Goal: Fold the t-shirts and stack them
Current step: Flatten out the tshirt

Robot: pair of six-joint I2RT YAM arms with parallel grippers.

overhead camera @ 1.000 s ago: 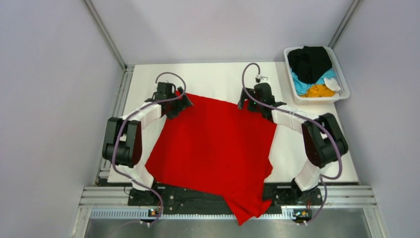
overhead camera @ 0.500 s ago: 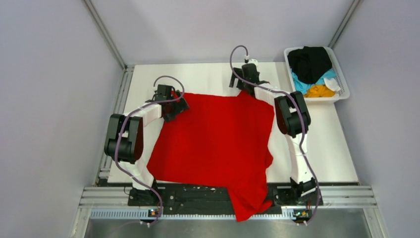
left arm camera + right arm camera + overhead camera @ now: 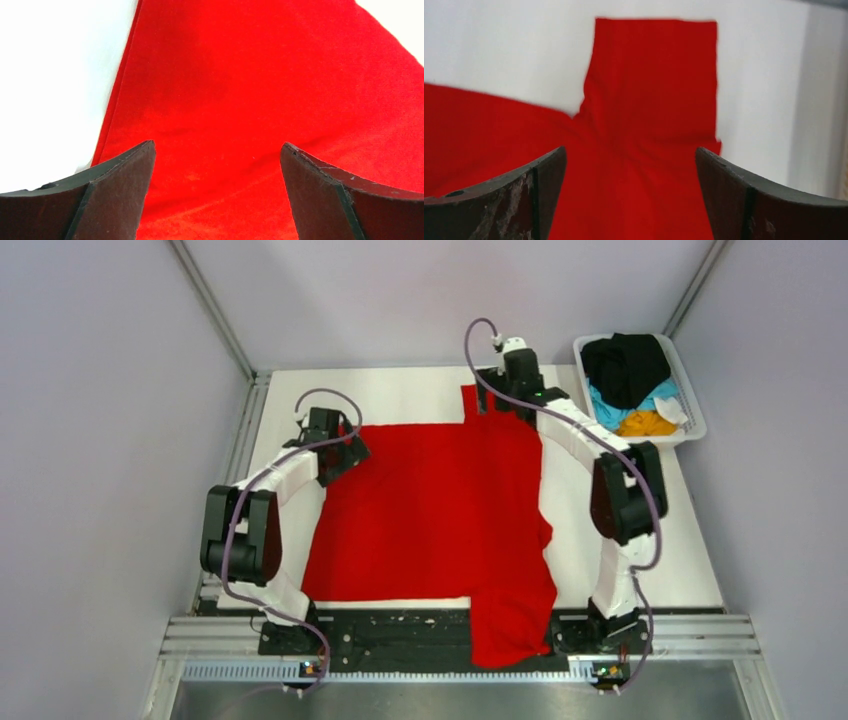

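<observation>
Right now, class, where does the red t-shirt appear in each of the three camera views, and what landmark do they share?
Top external: the red t-shirt lies spread mid-picture over the white table, one end hanging off the near edge.
Left wrist: the red t-shirt fills most of the picture, its edge slanting down the left.
Right wrist: the red t-shirt fills centre and lower left, a rectangular part reaching up.
Shared landmark: the white table, bare beside the cloth.
</observation>
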